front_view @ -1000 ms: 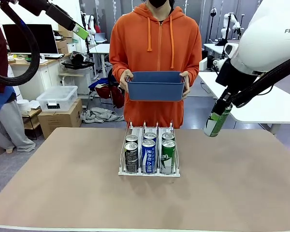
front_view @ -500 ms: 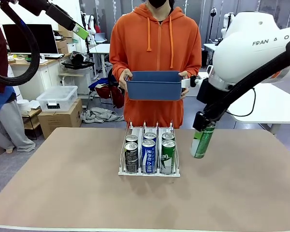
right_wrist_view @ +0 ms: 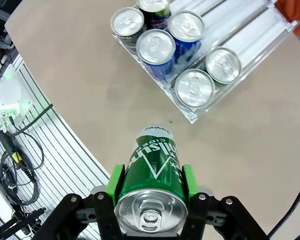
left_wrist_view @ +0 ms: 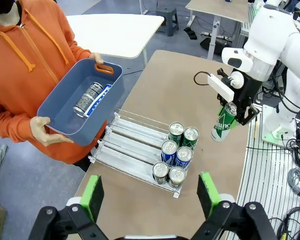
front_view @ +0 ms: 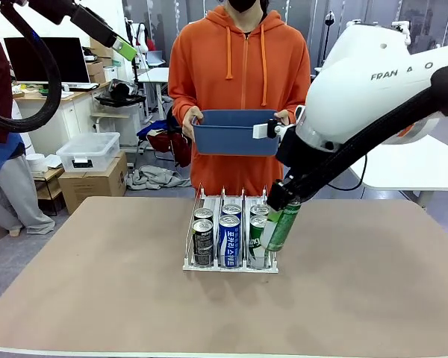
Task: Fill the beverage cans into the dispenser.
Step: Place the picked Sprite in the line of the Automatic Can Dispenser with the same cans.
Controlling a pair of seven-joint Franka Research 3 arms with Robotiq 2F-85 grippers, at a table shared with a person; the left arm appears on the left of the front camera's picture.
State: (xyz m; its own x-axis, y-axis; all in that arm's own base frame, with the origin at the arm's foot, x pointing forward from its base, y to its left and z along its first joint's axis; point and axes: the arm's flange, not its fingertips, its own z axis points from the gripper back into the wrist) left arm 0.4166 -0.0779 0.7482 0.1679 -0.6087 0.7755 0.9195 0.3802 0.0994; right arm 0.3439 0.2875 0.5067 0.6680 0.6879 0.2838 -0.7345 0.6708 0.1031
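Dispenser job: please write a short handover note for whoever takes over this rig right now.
Right tool: shut on a slim green drink can near its silver top, tilted in the air beside the right side of the clear three-lane dispenser with white wire dividers, not yet in a lane.
Left tool: open, empty, high above the table.
Done: six cans stand at the dispenser's front, two per lane.
The person's hands hold a blue plastic tub behind it; at least one more can lies inside.
Left: place the green can, probably in the right lane, then the tub's.
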